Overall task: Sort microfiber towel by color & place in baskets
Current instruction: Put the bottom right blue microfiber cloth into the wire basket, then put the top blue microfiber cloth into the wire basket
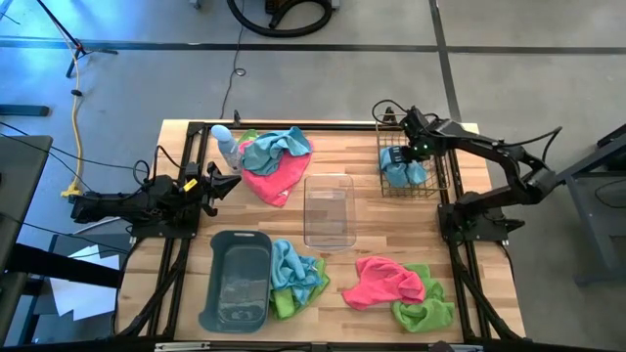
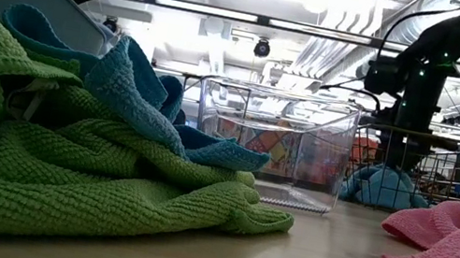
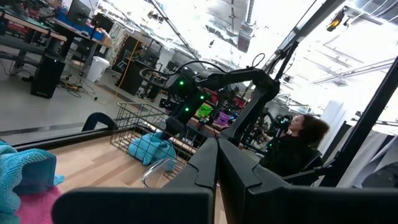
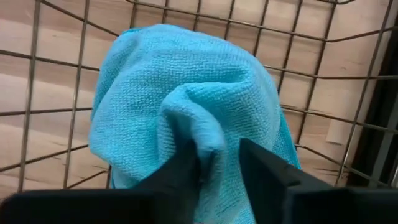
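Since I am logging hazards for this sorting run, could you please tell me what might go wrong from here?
The right gripper is letting go of a fold of the blue towel inside the wire basket; if the fold snags, lifting away may drag the towel back out. The arm is low over the basket and could catch its rim and shift it.

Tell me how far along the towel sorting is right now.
Early on. The right gripper is letting go of a light blue towel inside the wire basket. The left gripper waits at the table's left edge. The clear bin and grey tub hold no towels. Left: the pile by the bottle, the blue-green pair and the pink-green pair.
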You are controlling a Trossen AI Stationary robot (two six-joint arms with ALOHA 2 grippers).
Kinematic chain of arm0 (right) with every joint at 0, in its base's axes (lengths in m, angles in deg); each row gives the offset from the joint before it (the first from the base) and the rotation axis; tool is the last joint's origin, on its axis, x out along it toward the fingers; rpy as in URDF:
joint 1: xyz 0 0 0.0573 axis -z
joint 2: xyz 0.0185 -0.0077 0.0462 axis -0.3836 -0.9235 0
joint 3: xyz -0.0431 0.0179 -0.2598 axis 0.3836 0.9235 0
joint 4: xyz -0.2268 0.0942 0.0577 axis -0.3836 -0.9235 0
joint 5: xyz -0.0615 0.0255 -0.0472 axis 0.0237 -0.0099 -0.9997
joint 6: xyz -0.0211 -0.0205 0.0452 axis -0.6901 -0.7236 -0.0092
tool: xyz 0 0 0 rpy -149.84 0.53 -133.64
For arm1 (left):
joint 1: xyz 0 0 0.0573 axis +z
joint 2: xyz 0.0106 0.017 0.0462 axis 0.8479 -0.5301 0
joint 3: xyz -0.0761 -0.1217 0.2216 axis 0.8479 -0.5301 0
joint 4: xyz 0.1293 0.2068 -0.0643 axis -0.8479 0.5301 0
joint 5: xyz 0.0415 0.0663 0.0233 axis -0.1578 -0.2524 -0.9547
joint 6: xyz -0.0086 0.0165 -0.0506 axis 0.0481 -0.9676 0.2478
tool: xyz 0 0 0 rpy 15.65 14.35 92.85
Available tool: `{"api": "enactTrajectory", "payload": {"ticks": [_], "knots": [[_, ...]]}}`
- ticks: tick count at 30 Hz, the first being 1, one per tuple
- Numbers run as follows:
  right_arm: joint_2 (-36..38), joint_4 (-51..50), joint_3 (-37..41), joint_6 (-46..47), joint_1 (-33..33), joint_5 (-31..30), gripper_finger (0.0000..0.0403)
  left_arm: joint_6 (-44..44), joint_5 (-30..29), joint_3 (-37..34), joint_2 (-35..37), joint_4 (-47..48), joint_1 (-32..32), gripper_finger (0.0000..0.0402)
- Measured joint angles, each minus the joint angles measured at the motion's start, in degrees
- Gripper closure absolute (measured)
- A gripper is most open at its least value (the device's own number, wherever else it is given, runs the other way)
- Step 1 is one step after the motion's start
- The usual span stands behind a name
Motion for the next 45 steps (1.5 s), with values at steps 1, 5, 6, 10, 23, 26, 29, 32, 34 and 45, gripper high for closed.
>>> {"api": "enactTrajectory", "payload": {"ticks": [1,5,6,10,23,26,29,32,34,45], "knots": [[0.00,0.07,-0.31,-0.02,0.00,0.09,0.0260,0.02,0.00,0.02,0.02,0.00,0.02,0.0401],[0.00,-0.52,-1.50,-0.01,0.00,0.25,0.0206,0.00,0.00,0.01,0.02,0.02,0.01,0.0401],[0.00,-0.67,-1.86,-0.02,0.00,0.27,0.0198,0.02,0.00,0.02,0.00,0.00,0.00,0.0401],[0.00,-2.32,-3.51,-0.61,0.00,0.30,0.0182,0.02,0.00,0.02,0.00,0.00,0.00,0.0401],[0.02,-11.69,-20.10,-8.08,0.00,0.44,0.0181,0.00,0.00,0.02,0.01,0.00,0.00,0.0401],[0.02,-12.54,-24.15,-8.92,-0.20,0.63,0.0181,0.02,0.00,0.00,0.00,0.00,0.00,0.0401],[0.04,-12.69,-27.36,-10.40,-1.24,2.21,0.0181,0.01,0.00,0.02,0.01,0.01,0.02,0.0401],[0.06,-12.74,-29.26,-11.76,-3.24,2.82,0.0181,0.00,0.00,0.00,0.00,0.00,0.00,0.0401],[0.49,-12.50,-29.39,-12.49,-4.87,2.82,0.0181,0.00,0.00,0.02,0.00,0.00,0.00,0.0401],[12.95,-6.19,-18.92,-11.72,-16.12,3.11,0.0181,0.00,0.00,0.02,0.00,0.00,0.00,0.0401]]}}
